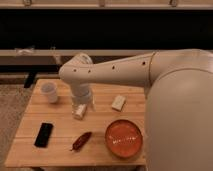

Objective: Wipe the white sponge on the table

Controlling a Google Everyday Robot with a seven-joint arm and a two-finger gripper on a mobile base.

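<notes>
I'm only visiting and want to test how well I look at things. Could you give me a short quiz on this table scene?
1. True or false: the white sponge lies on the table, apart from the orange plate.
2. Where is the robot's pincer?
A. Low over the table, left of the white sponge
B. Inside the orange plate
C. Resting on top of the white sponge
3. Fill in: near the table's far left corner stands a white ____.

Key: 1 true; 2 A; 3 cup.
</notes>
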